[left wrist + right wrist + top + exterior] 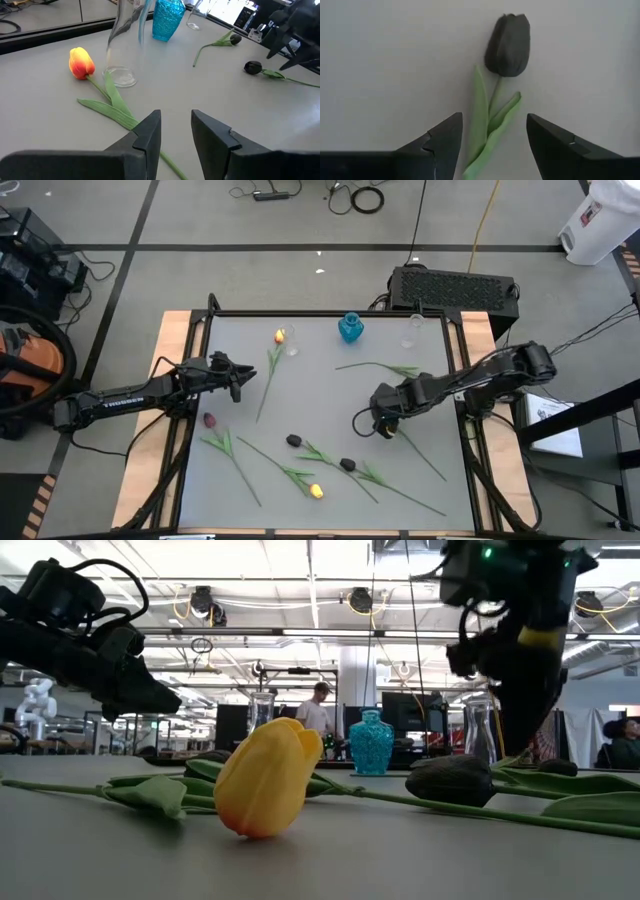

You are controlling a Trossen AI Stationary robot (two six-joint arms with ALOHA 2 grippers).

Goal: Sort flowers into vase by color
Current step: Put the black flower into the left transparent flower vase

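From the high view, the grey tabletop [330, 395] carries scattered artificial tulips on long thin green stems. A yellow-orange one [279, 336] lies near the far edge beside a clear glass vase [291, 343], with a blue textured glass vase [350, 328] and a second clear vase [414, 330] further along that edge. A dark red-purple bud [209, 420] lies near the left side, two black buds [294, 441] and a yellow bud [316, 491] lie toward the near edge. The left gripper [238, 377] hovers beside the yellow-orange tulip's stem; the right gripper [378, 422] hangs over the right-centre. The middle of the tabletop is open for carrying.

In the low view, the yellow bud [266, 780] fills the foreground and a black bud [450, 780] lies behind it, both flat on the surface.

In the left wrist view, the left arm's fingers [150, 137] stand apart, holding nothing, over the yellow-orange tulip's [81, 63] stem.

In the right wrist view, the right arm's fingers [445, 137] are spread wide and empty, straddling the stem and leaves of a black tulip [508, 45] below.

These flowers look light and flexible; the stems would likely bend and droop, so a grasp on the stem just under the leaves seems best. The glass vases look tippable, and they stand close to the far edge.
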